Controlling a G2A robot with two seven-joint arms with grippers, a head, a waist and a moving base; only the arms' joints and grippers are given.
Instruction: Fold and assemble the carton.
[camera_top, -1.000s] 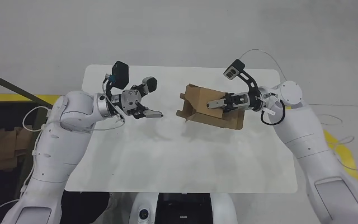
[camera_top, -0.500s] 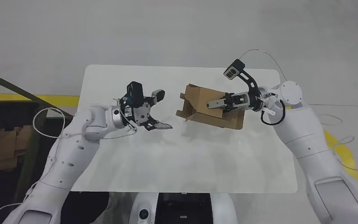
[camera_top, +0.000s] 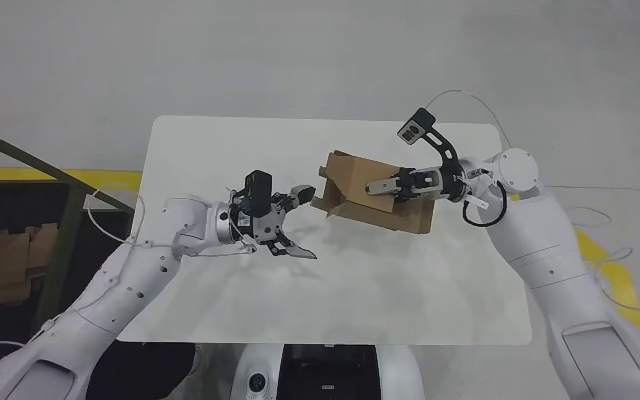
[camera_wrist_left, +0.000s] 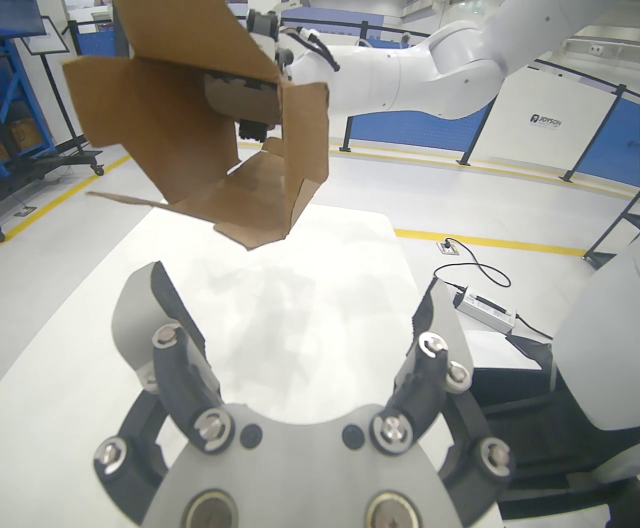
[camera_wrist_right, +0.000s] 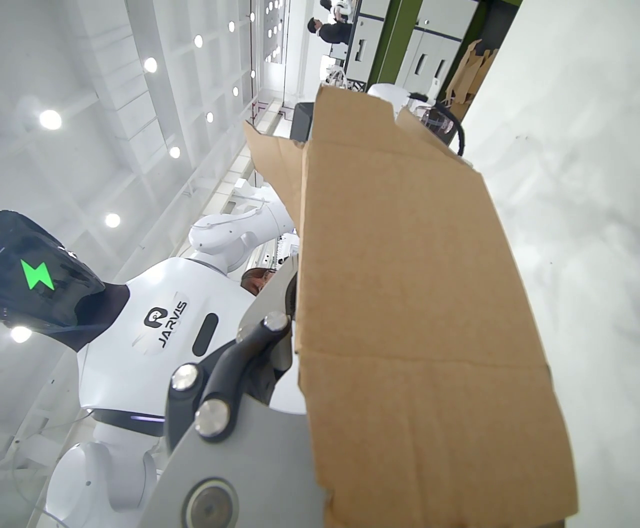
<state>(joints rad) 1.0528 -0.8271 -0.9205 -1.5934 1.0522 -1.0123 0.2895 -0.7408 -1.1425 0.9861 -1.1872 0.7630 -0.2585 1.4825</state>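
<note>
Carton: brown corrugated cardboard carton (camera_top: 373, 197), partly opened into a tube, with loose flaps spread at the end nearer the left gripper.
Carton's place: caught in the right jaws at one wall, and just ahead of the left jaws, apart from them; whether its lowest flap touches the table cannot be told.
Right gripper (camera_top: 376, 187): jaws clamped on a wall of the carton. In the right wrist view one finger (camera_wrist_right: 278, 300) lies against the outer face at the panel's edge; in the left wrist view a dark part of this gripper shows inside the carton's hollow.
Left gripper (camera_top: 306, 222): jaws spread wide apart, holding nothing, their opening turned toward the carton's flapped end.
Left fingertips (camera_wrist_left: 161, 283): black pads, both clear of the cardboard, with bare tabletop between them.
Table: white rectangular table with rounded corners (camera_top: 200, 290), lying beneath both pairs of jaws.
Open end: in the left wrist view the carton's (camera_wrist_left: 165, 125) hollow faces the left jaws, one flap standing upright beside it.
</note>
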